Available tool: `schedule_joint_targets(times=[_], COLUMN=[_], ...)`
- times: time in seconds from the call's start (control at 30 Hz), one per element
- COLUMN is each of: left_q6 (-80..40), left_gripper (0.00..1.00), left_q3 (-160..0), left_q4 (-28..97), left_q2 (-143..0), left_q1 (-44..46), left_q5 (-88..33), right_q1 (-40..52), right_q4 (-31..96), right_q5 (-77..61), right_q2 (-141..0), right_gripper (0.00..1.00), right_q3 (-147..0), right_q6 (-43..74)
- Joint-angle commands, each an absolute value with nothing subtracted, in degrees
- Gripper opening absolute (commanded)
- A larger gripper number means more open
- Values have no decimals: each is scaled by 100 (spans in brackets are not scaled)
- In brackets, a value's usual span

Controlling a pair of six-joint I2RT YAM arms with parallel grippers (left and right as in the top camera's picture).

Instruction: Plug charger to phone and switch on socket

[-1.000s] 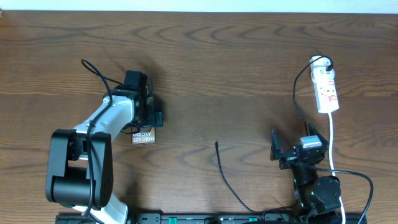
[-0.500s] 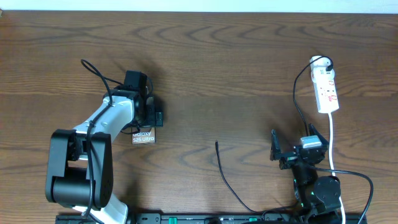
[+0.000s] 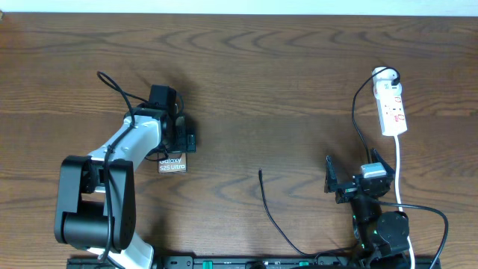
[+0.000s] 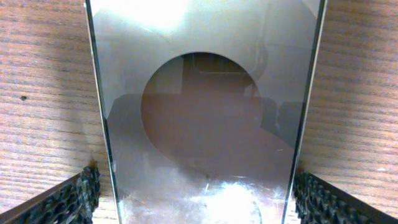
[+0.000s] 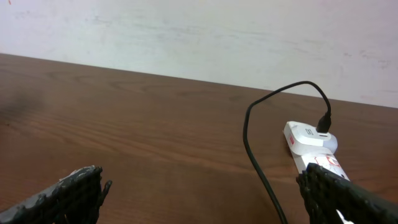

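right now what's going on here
The left claw is open, its fingers either side of the bronze-grey Galaxy S25 Ultra phone on the wooden table. The right claw is open and empty near the front edge. The thin black charger cable lies loose between the arms, its tip not in the phone; the white power strip sits far right.

One phone, seemingly one charger, one socket, two grippers: left gripper, right gripper.

You've got a dark brown wood-grain surface. Phone: glossy bronze-grey, white lettering. Socket: white, red markings, white cord. Charger: thin, black. Your left arm: white shell, black joints. Wall: off-white.
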State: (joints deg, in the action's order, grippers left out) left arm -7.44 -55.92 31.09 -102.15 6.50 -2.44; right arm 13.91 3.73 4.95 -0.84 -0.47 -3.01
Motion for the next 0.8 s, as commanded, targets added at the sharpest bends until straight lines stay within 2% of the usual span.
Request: schedule_joint_targets(times=[0.0,0.77], left_q6=[-738,-738], left_gripper=[98,93], left_q3=[-5120,-5120], left_q4=[3199,3199], left_q2=[-10718,-10718], left_q1=[587,587], left_q5=[-532,-530], right_q1=[1431,1431], right_q4=[386,386], right_q5=[526,526], right_q2=[-32,-32], right_gripper=[99,99], right_q3=[-32,-32], right_q6=[-349,-349])
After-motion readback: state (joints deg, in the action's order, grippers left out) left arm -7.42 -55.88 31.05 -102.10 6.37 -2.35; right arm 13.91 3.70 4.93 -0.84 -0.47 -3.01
